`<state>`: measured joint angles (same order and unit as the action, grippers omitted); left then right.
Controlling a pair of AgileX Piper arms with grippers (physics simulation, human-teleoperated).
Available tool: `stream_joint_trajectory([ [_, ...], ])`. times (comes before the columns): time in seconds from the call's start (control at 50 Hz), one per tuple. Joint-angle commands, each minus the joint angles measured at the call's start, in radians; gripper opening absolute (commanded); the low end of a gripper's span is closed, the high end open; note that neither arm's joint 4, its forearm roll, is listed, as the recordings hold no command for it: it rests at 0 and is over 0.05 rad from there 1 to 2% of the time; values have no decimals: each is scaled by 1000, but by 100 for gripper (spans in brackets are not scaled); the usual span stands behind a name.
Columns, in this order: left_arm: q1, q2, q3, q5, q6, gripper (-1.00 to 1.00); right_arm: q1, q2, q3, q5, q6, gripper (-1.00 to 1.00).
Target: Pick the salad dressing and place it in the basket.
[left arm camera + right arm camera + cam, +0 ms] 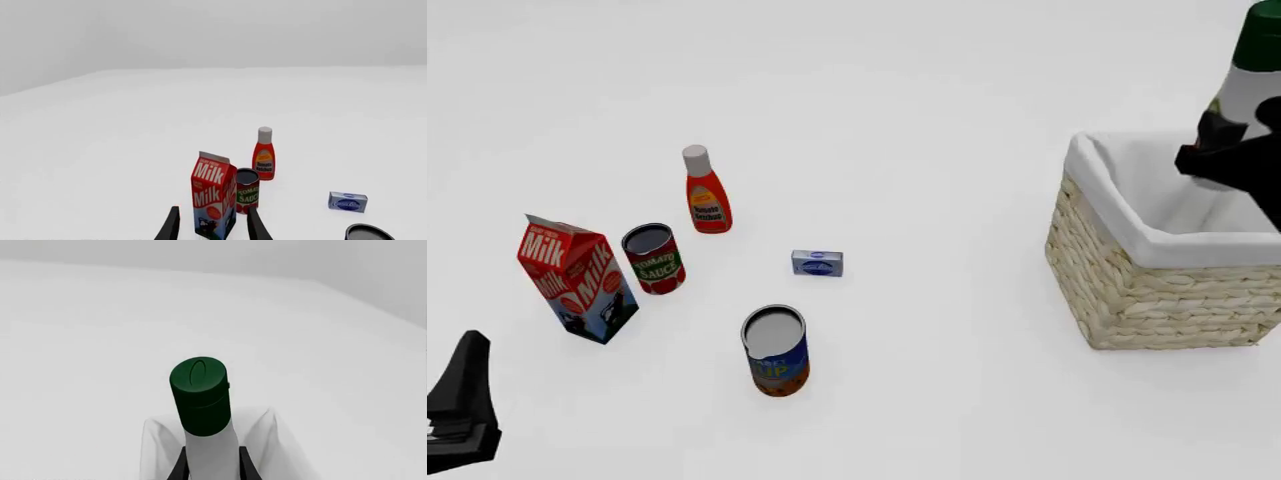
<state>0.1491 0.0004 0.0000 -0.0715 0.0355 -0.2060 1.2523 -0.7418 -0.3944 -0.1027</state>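
Right gripper clamping the salad dressing by its body, hanging over the basket, left gripper idling with jaws apart, facing the milk carton.

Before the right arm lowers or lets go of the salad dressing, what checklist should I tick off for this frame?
1. Grip: right gripper fingers sit on both sides of the salad dressing body. Ok.
2. Bottle over the basket: in the front view it hangs above the far right part of the opening; exact alignment cannot tell.
3. Basket interior free: visible white lining shows nothing inside. Ok.
4. Bottle clear of the rim: its lower end is hidden behind the right gripper. Cannot tell.
5. Left gripper away from the basket, near the milk carton. Ok.
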Motion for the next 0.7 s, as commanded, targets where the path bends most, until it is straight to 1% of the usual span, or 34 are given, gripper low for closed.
stream_joint_trajectory([
  [0.02,0,0,0,3,-4,100,-19,54,-16,-9,18,-100],
  [0.36,7,0,0,13,-1,100,-26,146,-34,-54,36,-100],
  [0.7,8,0,0,17,3,100,-29,196,-32,-83,50,-100],
])
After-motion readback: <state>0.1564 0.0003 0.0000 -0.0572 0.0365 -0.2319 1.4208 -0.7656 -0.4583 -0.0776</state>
